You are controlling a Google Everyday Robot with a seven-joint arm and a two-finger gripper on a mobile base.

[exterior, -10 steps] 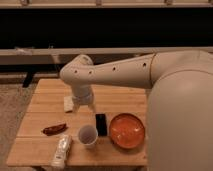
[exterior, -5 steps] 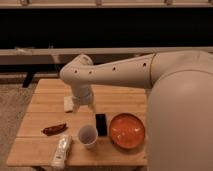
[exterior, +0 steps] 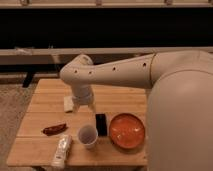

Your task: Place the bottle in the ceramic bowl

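Observation:
The bottle [exterior: 61, 150] is whitish and slim and lies on its side near the front left edge of the wooden table [exterior: 115, 97]. The ceramic bowl [exterior: 127, 131] is orange-red, shallow and stands at the front right, with nothing in it. My gripper [exterior: 83, 104] hangs at the end of the bent white arm [exterior: 110, 72], over the middle-left of the table. It is behind the bottle and well to the left of the bowl, and touches neither.
A white cup [exterior: 88, 136] stands between bottle and bowl. A flat black object [exterior: 101, 124] lies beside the bowl's left rim. A dark red-brown sausage-shaped thing [exterior: 55, 129] lies at the left. A small white object [exterior: 68, 104] lies by the gripper. A dark bench runs behind the table.

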